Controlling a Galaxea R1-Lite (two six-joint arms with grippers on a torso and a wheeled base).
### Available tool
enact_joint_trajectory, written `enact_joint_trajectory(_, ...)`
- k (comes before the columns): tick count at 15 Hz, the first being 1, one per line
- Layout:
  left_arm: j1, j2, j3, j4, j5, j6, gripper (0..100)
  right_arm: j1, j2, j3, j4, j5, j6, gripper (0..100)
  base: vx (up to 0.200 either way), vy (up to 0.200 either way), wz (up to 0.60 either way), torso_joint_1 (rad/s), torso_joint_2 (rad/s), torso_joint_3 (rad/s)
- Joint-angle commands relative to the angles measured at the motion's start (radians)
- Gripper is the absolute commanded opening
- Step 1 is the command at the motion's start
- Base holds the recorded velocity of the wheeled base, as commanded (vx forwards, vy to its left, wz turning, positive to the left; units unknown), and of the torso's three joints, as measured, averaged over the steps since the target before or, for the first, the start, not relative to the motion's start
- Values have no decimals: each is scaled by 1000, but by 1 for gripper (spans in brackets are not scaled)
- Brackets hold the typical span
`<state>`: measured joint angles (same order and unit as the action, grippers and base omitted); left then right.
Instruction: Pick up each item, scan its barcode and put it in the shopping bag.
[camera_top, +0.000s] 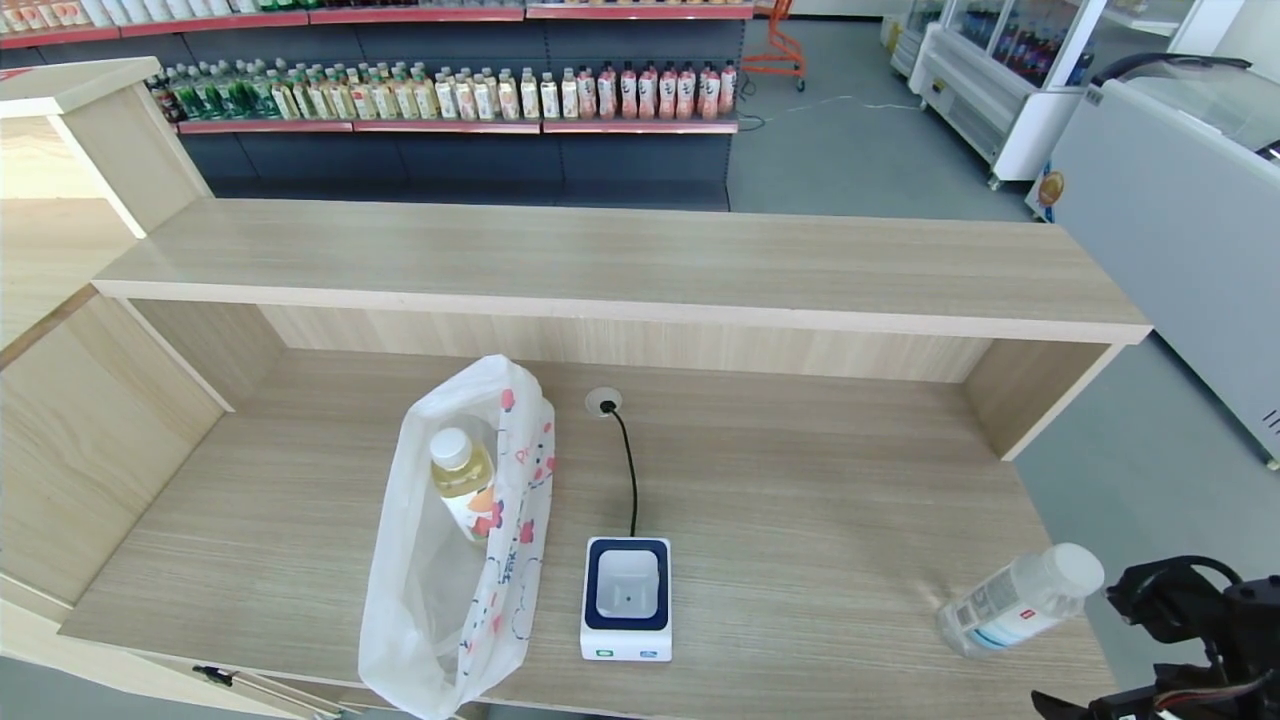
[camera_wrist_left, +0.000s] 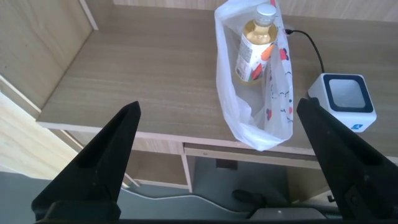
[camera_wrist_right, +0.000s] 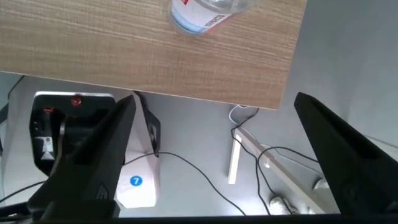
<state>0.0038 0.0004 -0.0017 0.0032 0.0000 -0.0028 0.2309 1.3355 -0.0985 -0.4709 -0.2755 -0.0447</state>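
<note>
One tea bottle (camera_top: 462, 478) is found inside the shopping bag (camera_top: 420, 620), left of the scanner (camera_top: 626, 598), and is judged done. A clear bottle (camera_top: 1020, 600), standing at the near right edge of the worktop (camera_top: 800, 520), is yet to be scanned and bagged. The left tool (camera_wrist_left: 219, 107) and right tool (camera_wrist_right: 214, 101) are spread wide, empty

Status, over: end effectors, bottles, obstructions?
Left end effector open, right end effector open, both empty. Yellow bottle in shopping bag. Clear bottle standing on counter. Scanner unobstructed.

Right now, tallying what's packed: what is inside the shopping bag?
A white-capped bottle of yellow drink sits inside the shopping bag. The bag's printed side is to its right.
</note>
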Motion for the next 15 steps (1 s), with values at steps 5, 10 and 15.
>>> enact_joint_trajectory(5,1,0,0,0,0,0,100,-4,-44,-43,-2,6,0,100,0,0,0,0,0,0)
enact_joint_trajectory(10,1,0,0,0,0,-2,100,-2,-52,-55,-2,4,-11,100,-80,0,0,0,1,1)
enact_joint_trajectory(15,1,0,0,0,0,0,100,-5,-52,-56,-11,-22,-14,100,-160,0,0,8,4,-2)
